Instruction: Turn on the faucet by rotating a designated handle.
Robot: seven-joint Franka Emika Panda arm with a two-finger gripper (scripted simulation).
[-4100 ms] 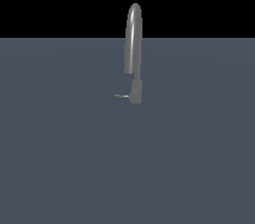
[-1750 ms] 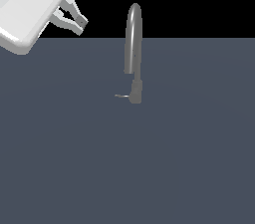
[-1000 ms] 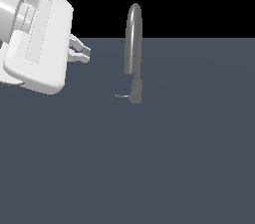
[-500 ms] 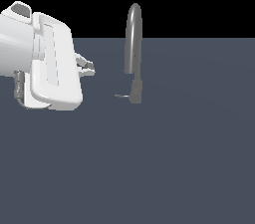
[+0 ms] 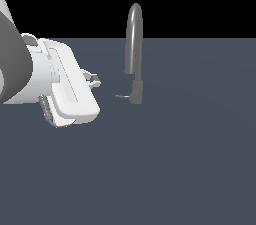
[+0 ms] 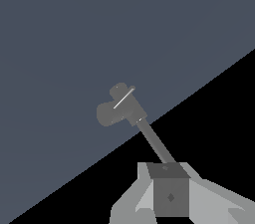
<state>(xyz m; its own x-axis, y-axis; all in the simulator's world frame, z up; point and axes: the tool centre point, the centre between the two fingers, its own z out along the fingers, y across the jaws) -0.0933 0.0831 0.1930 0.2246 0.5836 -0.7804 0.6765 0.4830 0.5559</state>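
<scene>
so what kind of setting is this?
A bare simulator scene, not a real kitchen: a lone grey faucet with a small handle standing on a flat, featureless slate floor under a black void, and a white arm's end effector approaching.

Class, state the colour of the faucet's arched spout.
Grey, with a metallic sheen. The faucet shows this best in the exterior view.

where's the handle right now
In the exterior view the handle sticks out from the faucet base toward the view's left, low near the floor, with the gripper just left of it and apart.
</scene>
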